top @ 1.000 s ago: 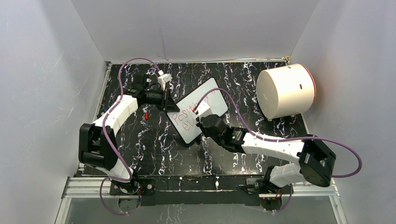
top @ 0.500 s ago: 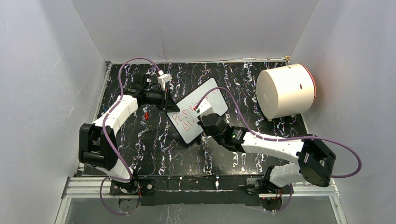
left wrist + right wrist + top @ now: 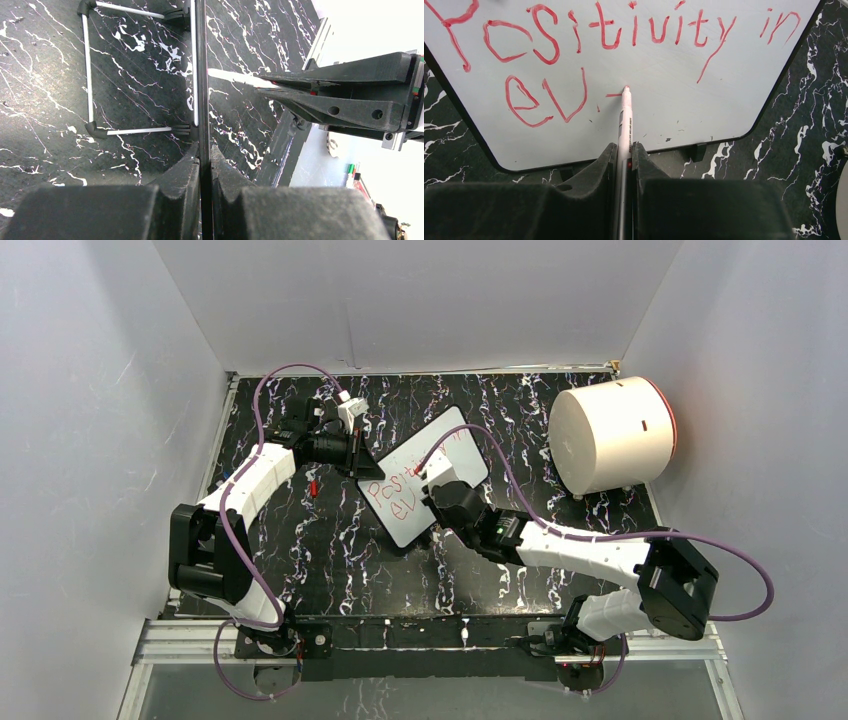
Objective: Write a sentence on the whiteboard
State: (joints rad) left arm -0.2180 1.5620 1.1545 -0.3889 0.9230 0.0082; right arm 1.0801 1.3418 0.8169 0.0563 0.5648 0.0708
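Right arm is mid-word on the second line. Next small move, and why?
Probably drag the marker on from its short dash into the next letter: right gripper has its tip on the whiteboard just after "ev", left gripper clamps the edge.

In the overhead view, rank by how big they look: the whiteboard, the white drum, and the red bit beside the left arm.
1. White drum, slightly largest, though it stands taller, nearer the camera.
2. Whiteboard.
3. Red bit, by far the smallest.

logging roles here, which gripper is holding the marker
The right gripper: it is shut on the marker, tip at the whiteboard. The left gripper clamps the whiteboard's edge instead.
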